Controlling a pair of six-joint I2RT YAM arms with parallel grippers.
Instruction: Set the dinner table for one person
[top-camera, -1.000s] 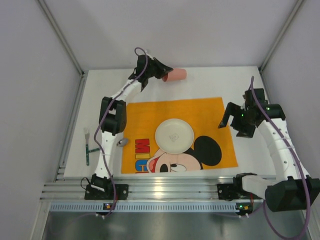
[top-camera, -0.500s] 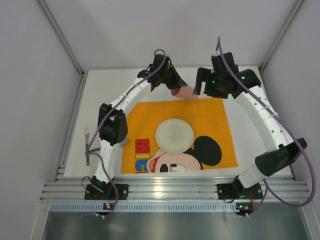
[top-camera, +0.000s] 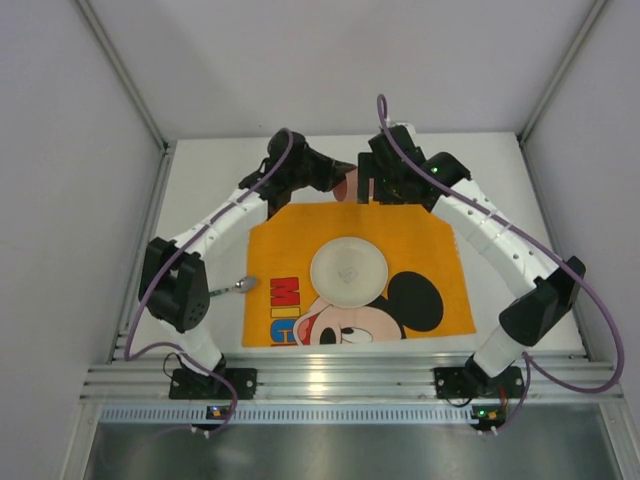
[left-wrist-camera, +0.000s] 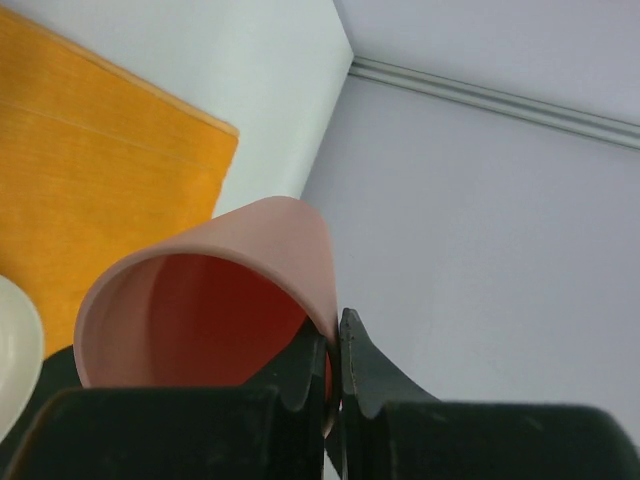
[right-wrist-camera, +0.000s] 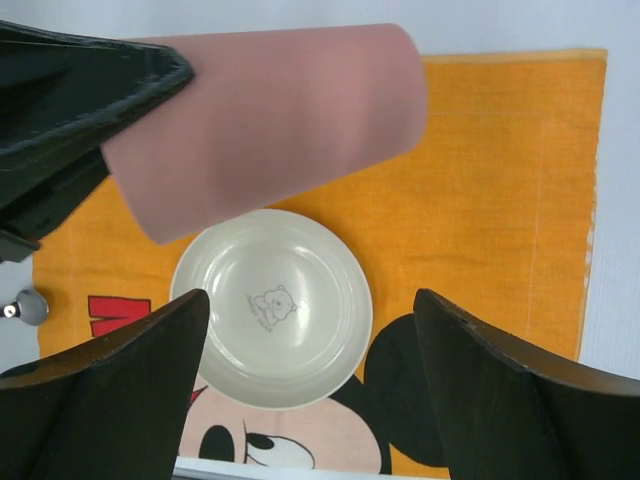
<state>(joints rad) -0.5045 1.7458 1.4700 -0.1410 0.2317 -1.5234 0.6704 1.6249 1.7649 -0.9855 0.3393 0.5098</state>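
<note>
Grips pink cup (right-wrist-camera: 270, 120) by the rim in pinched left tool (left-wrist-camera: 338, 345), above orange cloth (right-wrist-camera: 500, 180). Holds right tool (right-wrist-camera: 310, 300) wide open, empty, beside cup.

Soft, even light from above fills every view. The white surface (top-camera: 480, 160) is bright but not blown out, and shadows on it are faint. A pale glare streak lies on the near rail (top-camera: 320, 383). In the right wrist view the cup (right-wrist-camera: 270, 120) is blurred and the plate (right-wrist-camera: 272, 308) sharp. The left tool (left-wrist-camera: 332, 335) and right tool (right-wrist-camera: 310, 300), close to their lenses, show dark and soft-edged.
</note>
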